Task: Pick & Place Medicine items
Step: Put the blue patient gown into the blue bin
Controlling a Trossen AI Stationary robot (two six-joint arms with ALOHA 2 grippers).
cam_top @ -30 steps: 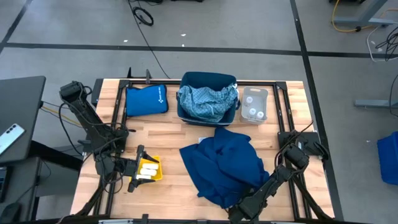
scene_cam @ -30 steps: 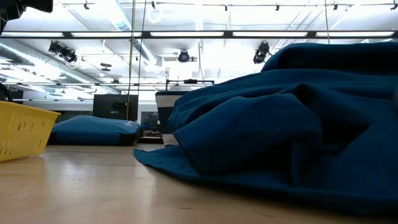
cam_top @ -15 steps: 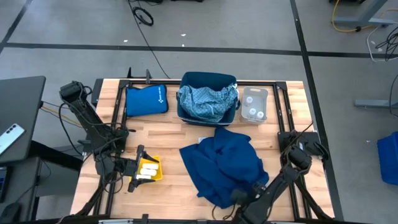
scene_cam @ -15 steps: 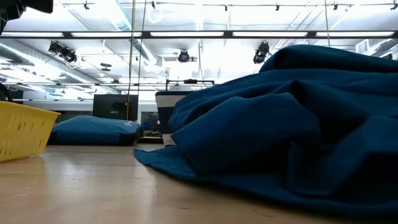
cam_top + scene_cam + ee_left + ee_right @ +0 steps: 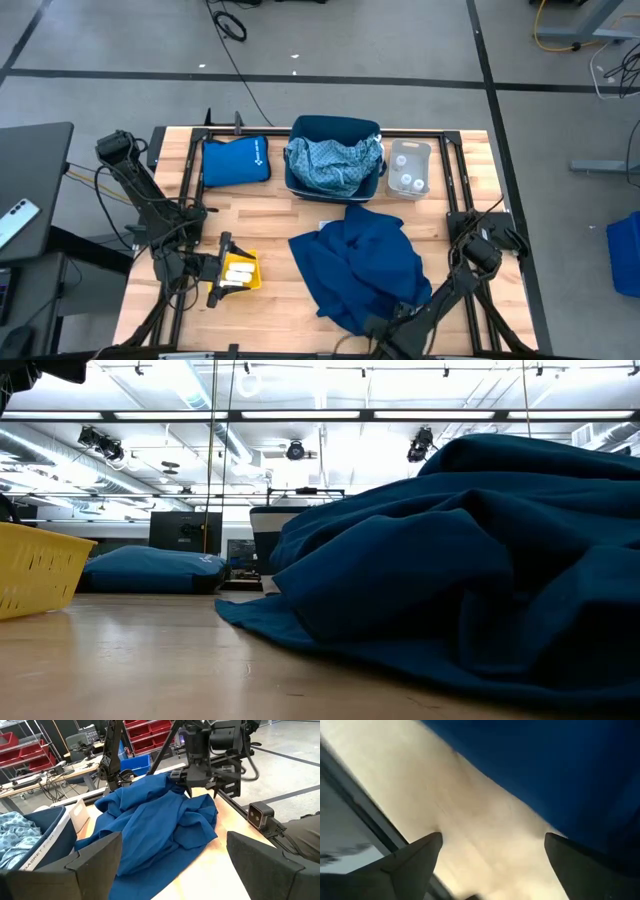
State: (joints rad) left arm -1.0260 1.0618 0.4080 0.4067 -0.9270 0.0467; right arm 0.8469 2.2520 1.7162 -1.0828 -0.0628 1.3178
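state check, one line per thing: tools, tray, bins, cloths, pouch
left tool: open, above the yellow tray
right tool: open, at the dark blue cloth's near edge
yellow tray: holds pale packs
blue bin: holds a patterned cloth
clear bin: holds white bottles
dark blue cloth: crumpled
blue pouch: flat

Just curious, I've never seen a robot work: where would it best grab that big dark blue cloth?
Probably a raised fold near the dark blue cloth edge closest to the right gripper, coming low from that side. It lies crumpled, so ridges stand up to pinch.
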